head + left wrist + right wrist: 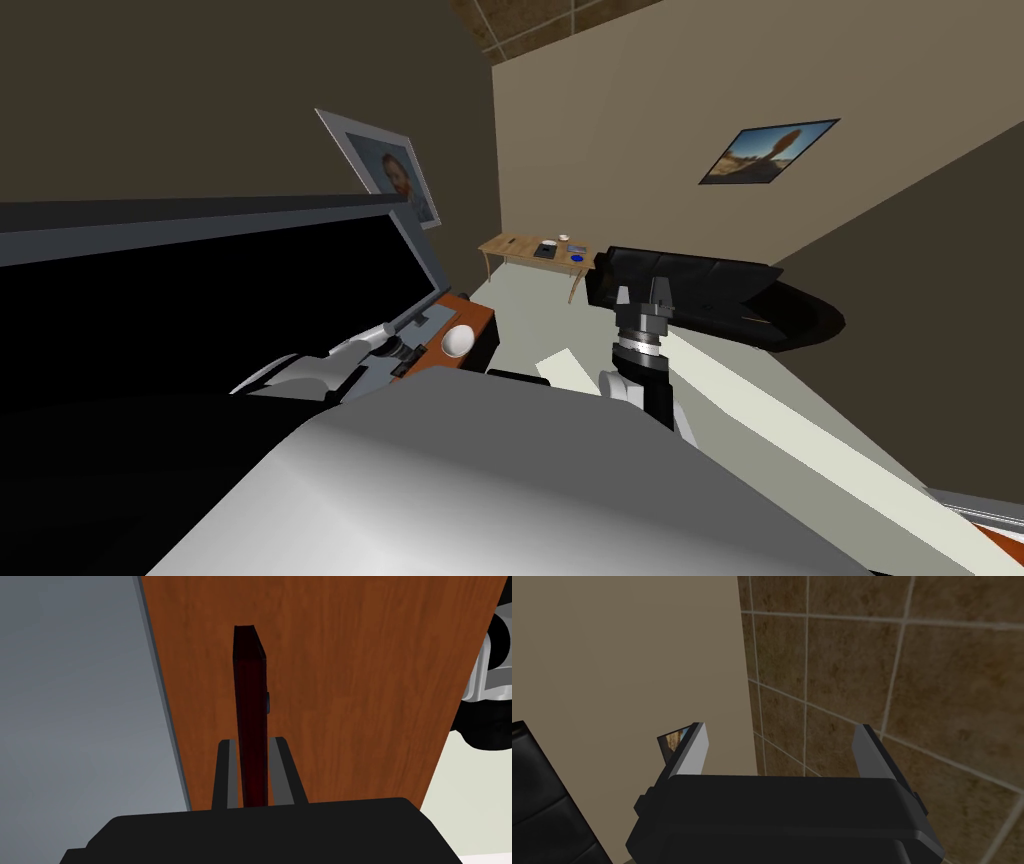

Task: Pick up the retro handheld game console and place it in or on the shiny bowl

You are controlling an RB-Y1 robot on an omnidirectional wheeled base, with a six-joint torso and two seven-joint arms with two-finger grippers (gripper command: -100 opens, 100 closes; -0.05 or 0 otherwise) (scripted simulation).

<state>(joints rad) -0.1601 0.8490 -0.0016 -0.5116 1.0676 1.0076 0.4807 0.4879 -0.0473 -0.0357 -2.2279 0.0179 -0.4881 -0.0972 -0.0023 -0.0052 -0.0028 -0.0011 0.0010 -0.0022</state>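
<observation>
Left tool (252, 748) right up close: its two thin grey fingers (227, 771) are clamped on the flat sides of the dark red, slab-shaped handheld game console (250, 691), gripping it at its near end. The console's turned edge-on and runs straight out from the fingers, with a small dark nub showing on one face. Behind it spreads the reddish-brown, wood-grain worktop (350, 666). I can't tell whether the console's far end touches the wood or hangs clear of it. Beside the worktop's edge lies a flat grey surface (75, 701).

Up in the head view, the left arm (350, 352) reaches out over that same worktop, at the foot of a big black screen with a grey frame (200, 290). And there's the white, rounded bowl (458, 340), sitting on the worktop near the arm's end.

Over on the other side, the right tool (780, 743) is held up in front of the chest, pointing upward, its fingers wide apart.

Farther back there's a black sofa (690, 285) and a light wooden table (520, 247) by the far wall with small items on it. A framed portrait (392, 172) and a framed landscape picture (768, 152) hang on the walls.
</observation>
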